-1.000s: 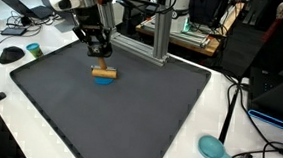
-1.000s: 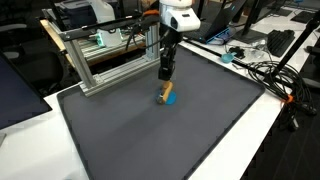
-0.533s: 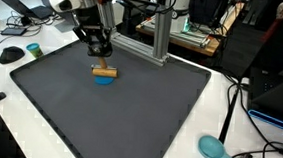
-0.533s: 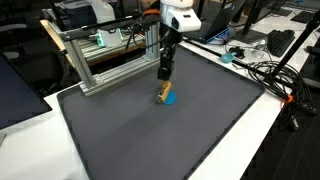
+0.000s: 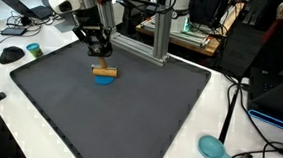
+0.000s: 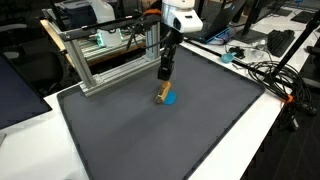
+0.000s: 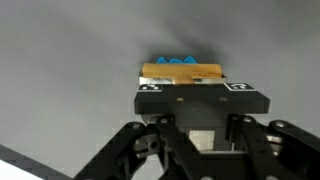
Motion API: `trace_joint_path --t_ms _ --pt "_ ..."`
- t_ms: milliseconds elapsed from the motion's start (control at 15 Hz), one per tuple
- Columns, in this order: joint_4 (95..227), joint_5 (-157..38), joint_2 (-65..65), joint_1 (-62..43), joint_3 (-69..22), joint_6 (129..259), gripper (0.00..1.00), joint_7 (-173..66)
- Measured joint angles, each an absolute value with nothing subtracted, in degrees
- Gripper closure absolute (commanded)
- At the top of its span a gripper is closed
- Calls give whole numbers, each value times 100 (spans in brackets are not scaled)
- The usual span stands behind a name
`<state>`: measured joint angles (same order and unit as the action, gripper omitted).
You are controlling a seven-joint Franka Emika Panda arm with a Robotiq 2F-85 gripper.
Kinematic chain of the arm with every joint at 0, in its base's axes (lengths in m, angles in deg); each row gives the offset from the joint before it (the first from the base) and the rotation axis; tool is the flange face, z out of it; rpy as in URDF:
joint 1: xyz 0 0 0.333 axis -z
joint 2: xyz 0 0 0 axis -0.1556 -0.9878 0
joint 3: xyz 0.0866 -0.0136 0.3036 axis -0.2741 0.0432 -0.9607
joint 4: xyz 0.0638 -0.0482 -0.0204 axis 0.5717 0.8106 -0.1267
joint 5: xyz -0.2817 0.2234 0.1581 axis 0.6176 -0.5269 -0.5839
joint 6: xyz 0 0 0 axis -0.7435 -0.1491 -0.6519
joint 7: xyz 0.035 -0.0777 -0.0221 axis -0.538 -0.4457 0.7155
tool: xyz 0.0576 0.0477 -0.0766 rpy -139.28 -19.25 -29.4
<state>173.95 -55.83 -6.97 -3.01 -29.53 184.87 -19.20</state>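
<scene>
Wood is what the gripper (image 5: 102, 56) holds: a small tan roller (image 5: 104, 72), with a handle rising to the gripper, on a small blue piece (image 5: 104, 80), whose edge peeks out from under it. Both rest on the dark mat (image 5: 129, 118) that covers the bench, nearer its back edge than its front edge and toward the corner where the metal frame (image 5: 161, 35) stands. In both exterior views the roller (image 6: 161, 93) lies straight below the gripper (image 6: 163, 75), with the fingers closed on its handle. The roller's long axis runs roughly along the back edge of the mat. In the wrist view the roller (image 7: 181, 73) lies crosswise, right in front of the gripper (image 7: 195, 98), with the blue piece (image 7: 174, 60) showing beyond its far side. The black body hides the fingertips there, and the exterior views are small, but the jaws are pinching the handle. The single arm comes down from the back-edge side, close to the frame (image 6: 100, 60). Well apart, near the front corner off the mat, lies a teal scoop (image 5: 213, 147), and a dark mouse (image 5: 11, 54) sits beyond the side edge.
</scene>
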Motion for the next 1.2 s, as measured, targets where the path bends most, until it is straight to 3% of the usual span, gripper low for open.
trace_joint_path --t_ms 1200 --pt "17290 -5379 -753 -359 -2953 18282 78 -1925"
